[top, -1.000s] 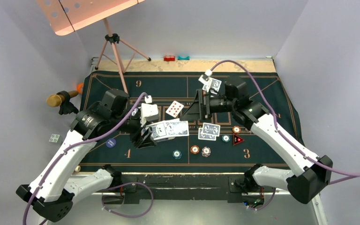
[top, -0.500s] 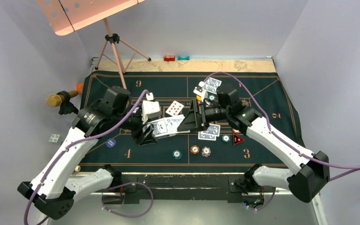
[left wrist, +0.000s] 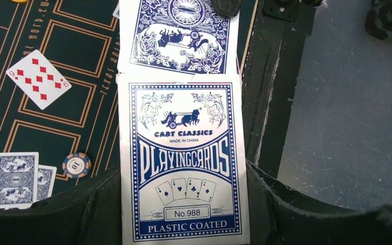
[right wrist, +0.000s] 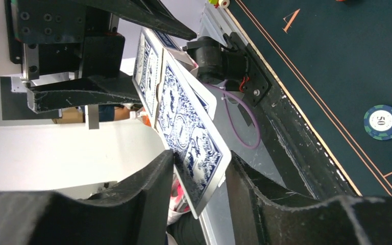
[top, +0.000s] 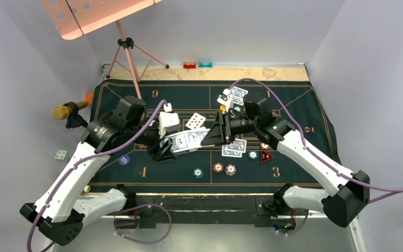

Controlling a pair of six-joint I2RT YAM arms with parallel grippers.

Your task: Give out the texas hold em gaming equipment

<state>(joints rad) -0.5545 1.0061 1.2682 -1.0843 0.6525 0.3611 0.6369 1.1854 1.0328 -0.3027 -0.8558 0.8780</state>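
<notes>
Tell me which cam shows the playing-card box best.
Left wrist: the card box fills the frame face-on, print readable, held in the left gripper. Top external shows it small and tilted. Right wrist catches it only at a steep angle, behind the card sticking out of it.

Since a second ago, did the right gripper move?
Yes. The right gripper dipped a little and shifted toward the table's front edge.
</notes>
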